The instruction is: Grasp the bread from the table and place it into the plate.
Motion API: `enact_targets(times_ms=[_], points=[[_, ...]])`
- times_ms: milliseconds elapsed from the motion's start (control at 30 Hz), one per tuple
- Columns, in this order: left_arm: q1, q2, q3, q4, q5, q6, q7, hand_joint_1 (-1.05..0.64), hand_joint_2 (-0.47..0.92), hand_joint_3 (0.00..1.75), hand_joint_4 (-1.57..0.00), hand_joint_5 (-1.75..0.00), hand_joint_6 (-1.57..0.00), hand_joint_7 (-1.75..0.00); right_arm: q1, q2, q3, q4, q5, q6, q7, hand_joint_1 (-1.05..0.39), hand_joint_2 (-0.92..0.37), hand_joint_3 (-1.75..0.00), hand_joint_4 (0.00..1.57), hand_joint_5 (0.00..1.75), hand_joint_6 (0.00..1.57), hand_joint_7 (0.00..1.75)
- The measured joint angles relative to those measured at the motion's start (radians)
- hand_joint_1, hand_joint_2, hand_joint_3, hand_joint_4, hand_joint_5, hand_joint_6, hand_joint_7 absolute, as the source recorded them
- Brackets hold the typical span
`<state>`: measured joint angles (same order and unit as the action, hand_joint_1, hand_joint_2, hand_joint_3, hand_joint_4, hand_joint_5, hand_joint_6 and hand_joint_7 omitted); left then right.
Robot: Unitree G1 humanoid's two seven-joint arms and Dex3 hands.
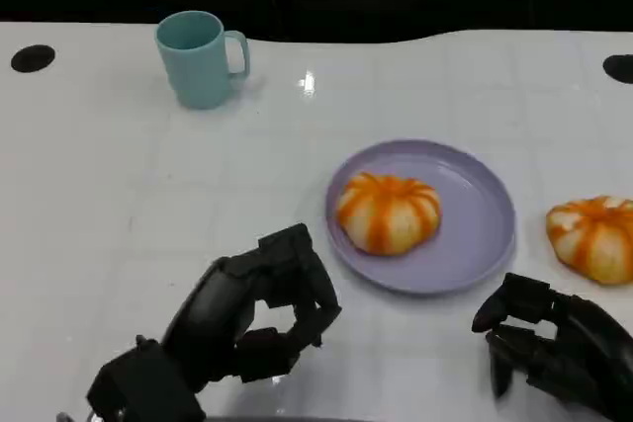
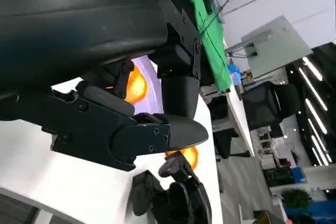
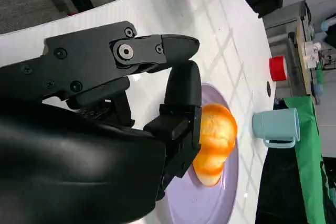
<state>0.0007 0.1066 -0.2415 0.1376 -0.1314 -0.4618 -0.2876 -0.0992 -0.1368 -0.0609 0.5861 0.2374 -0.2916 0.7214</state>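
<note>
Left hand (image 1: 259, 313) hovers empty over bare white table (image 1: 119, 205), fingers curled and nearly closed, just off the near-left rim of the lavender plate (image 1: 475, 244). Right hand (image 1: 554, 348) empty, fingers nearly closed, near the table's front edge. One bread bun (image 1: 388, 212) sits on the plate's left half; second bun (image 1: 595, 236) lies on the table right of the plate, beyond the right hand. Teal mug (image 1: 198, 58) stands well apart, far left.

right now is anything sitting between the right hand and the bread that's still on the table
Nothing visible does. In the head view the bread on the table lies just beyond the right hand, with bare table between them. The plate beside it already holds another bread.
</note>
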Motion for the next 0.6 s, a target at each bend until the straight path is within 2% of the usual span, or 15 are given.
enact_targets(times_ms=[200, 600], points=[[0.089, -0.019, 0.061, -0.030, -0.247, 0.158, -0.142, -0.68, 0.92, 0.32, -0.81, -1.75, -0.65, -1.75, 0.003, 0.000, -0.002, -0.005, 0.000, 0.003, 0.000, -0.49, -0.92, -0.25, 0.65, 1.75, 0.69, 1.35], [0.101, -0.074, 0.166, -0.029, -0.402, 0.261, -0.301, -0.72, 0.92, 0.28, -0.86, -1.75, -0.68, -1.75, 0.014, 0.000, 0.000, -0.021, -0.002, 0.006, -0.003, -0.49, -0.92, -0.25, 0.66, 1.75, 0.69, 1.35]])
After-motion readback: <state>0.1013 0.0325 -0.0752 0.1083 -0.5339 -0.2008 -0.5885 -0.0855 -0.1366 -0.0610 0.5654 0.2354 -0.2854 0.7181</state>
